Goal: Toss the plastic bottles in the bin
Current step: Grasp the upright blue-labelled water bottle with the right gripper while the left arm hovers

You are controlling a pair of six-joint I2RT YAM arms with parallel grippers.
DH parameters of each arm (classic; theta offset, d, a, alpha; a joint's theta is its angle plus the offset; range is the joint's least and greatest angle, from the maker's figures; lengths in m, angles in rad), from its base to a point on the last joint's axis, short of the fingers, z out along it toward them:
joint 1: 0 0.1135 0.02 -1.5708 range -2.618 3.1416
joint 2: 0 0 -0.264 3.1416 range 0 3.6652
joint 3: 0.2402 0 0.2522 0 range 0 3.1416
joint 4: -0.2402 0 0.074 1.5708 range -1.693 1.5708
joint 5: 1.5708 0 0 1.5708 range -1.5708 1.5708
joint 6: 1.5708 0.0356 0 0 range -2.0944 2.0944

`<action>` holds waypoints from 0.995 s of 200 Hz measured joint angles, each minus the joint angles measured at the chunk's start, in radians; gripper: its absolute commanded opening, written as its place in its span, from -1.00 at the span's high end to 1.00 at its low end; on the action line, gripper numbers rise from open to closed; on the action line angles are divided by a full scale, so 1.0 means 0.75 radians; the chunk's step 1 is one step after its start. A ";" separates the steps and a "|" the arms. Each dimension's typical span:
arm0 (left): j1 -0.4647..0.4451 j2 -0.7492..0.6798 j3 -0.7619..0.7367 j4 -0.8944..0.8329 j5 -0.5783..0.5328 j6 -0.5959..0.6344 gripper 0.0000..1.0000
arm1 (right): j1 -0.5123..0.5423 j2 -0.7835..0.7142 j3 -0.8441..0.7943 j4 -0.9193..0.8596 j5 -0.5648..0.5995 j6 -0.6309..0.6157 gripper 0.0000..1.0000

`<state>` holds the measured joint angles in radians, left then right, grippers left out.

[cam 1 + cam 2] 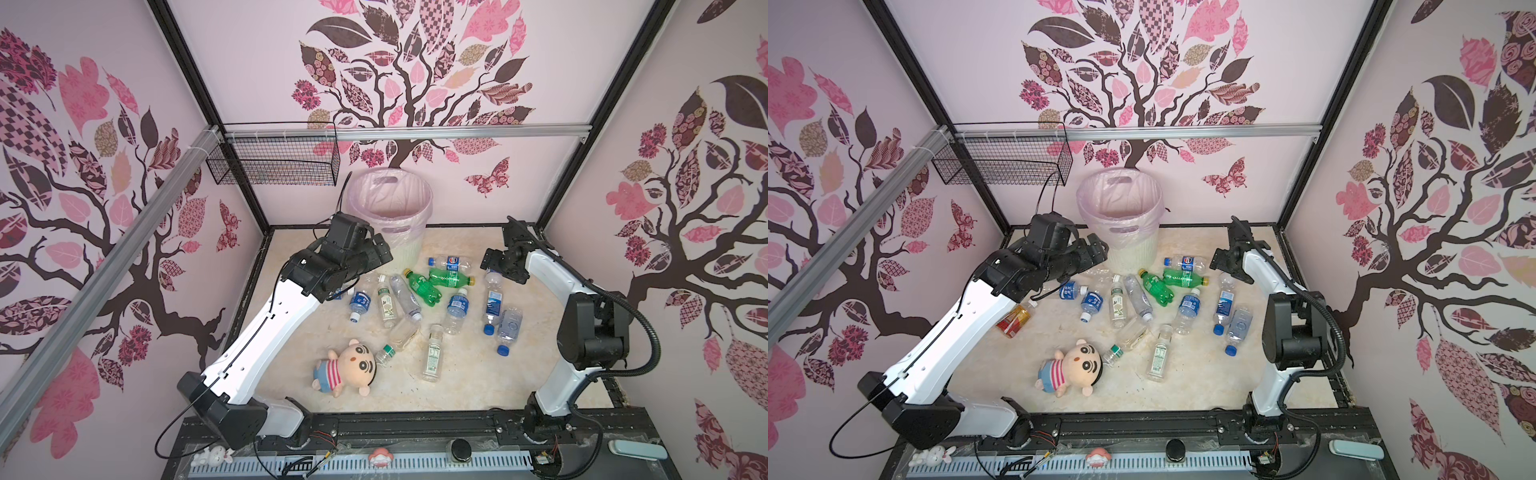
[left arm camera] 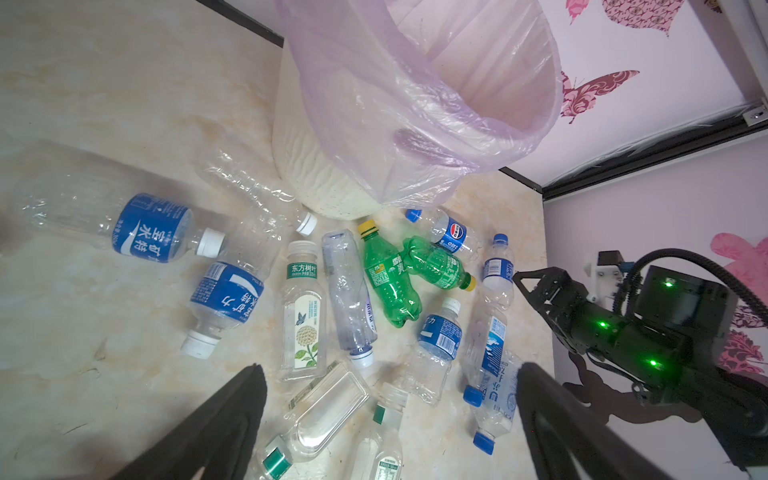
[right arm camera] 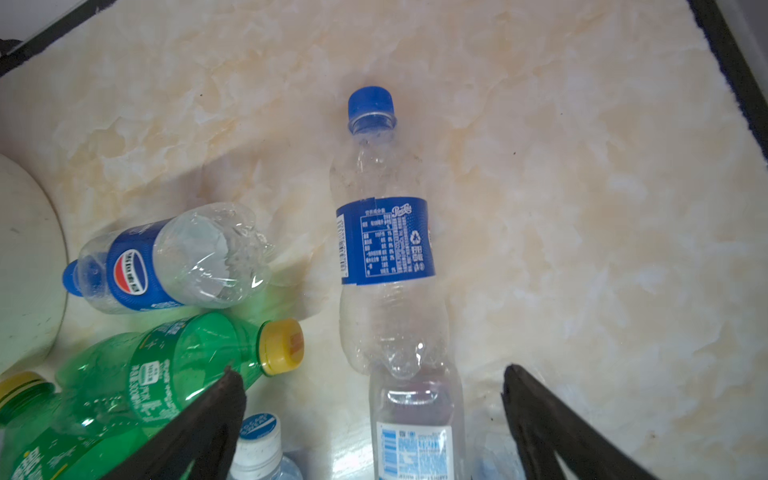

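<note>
Left gripper (image 1: pixel 380 249): jaws spread wide, nothing between them. It hangs above the table (image 1: pixel 457 386), just beside the near left side of the bin (image 1: pixel 409 247).

Right gripper (image 3: pixel 370 372): jaws also spread wide, holding nothing. It hangs over a clear bottle with a blue label and blue cap (image 3: pixel 386 241), which lies flat on the table. In the right wrist view the base of this bottle sits just ahead of the two fingertips. Contact cannot be confirmed.

Bin: it stands upright at the back of the table, lined with a pale pink bag.

Plastic bottles (image 1: pixel 457 305): all those visible lie on the table in a loose cluster in front of the bin, between the two arms. Two green bottles (image 1: pixel 422 286) with yellow caps lie crossed and touching near the bin's foot. One orange-labelled bottle (image 1: pixel 1014 320) lies apart, by the left arm.

Other items: a plush doll (image 1: pixel 353 368) lies at the near edge of the cluster. A black wire basket (image 1: pixel 274 160) hangs on the back rail.
</note>
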<state>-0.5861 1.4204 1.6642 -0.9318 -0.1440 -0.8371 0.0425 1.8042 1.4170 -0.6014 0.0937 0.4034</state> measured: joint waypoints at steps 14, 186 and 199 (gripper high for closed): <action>-0.004 0.040 0.053 -0.017 0.001 0.005 -0.94 | -0.011 0.047 0.020 0.006 -0.001 -0.016 -0.91; -0.031 0.208 0.302 -0.127 0.144 0.028 -0.94 | -0.064 0.339 0.143 0.064 -0.119 -0.095 -0.40; -0.031 0.218 0.302 -0.127 0.167 0.028 -0.94 | -0.064 0.346 0.143 0.066 -0.122 -0.095 -0.32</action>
<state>-0.6094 1.5841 1.8904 -1.0271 -0.0185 -0.8158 -0.0051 2.0636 1.5242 -0.5522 0.0021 0.3325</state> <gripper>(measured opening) 0.972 0.695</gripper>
